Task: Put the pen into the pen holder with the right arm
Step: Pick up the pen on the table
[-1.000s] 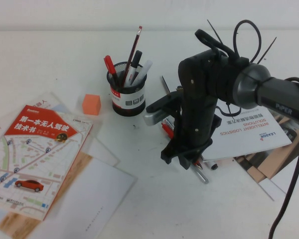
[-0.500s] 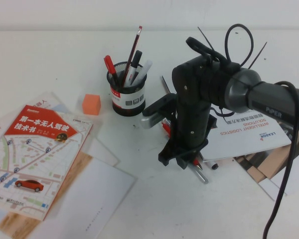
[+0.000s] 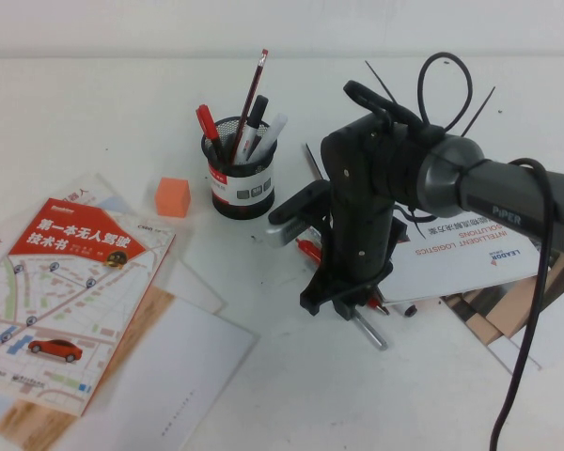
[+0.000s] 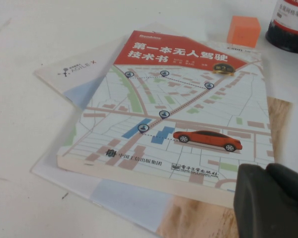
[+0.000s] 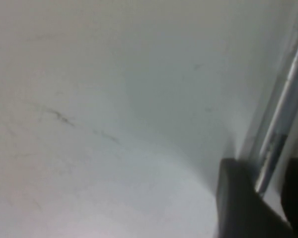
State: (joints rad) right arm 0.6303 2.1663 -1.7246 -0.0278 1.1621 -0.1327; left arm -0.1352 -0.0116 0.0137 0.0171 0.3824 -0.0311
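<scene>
Nearest to us on the white worktop point(image 3: 122, 122) lay loose sheets and a book point(image 3: 66, 282) with a red title band in Chinese characters, a street map and a red car on its cover; the left wrist view showed a sheet under it printed "AGILEX". The left gripper point(image 4: 270, 201) showed only as a dark mass at the edge of that wrist view, over the book's corner, and we could not tell whether its jaws were parted or closed. To the right, the right arm point(image 3: 479, 188), lettered "PIPER" on its grey segment, reached down to the worktop with the right gripper point(image 3: 343, 303) low over the pen point(image 3: 370, 334). The pen lay flat on the worktop, its silver end sticking out toward us from beneath the gripper. In the right wrist view the jaws stood a little apart with the pen's shaft point(image 5: 283, 114) running between the fingers point(image 5: 238, 203); we could not tell whether they touched it. A red pen point(image 3: 309, 250) lay just beside the arm, and behind it a brochure point(image 3: 470, 258) read "INTELLIGENT LOGISTICS SOLUTIONS" and "LEADOR", upside down to us. Farther back sat an orange cube point(image 3: 172, 196), and beyond it the pen holder point(image 3: 238, 178) stood upright, holding markers and a red pencil, well apart from the pen.
</scene>
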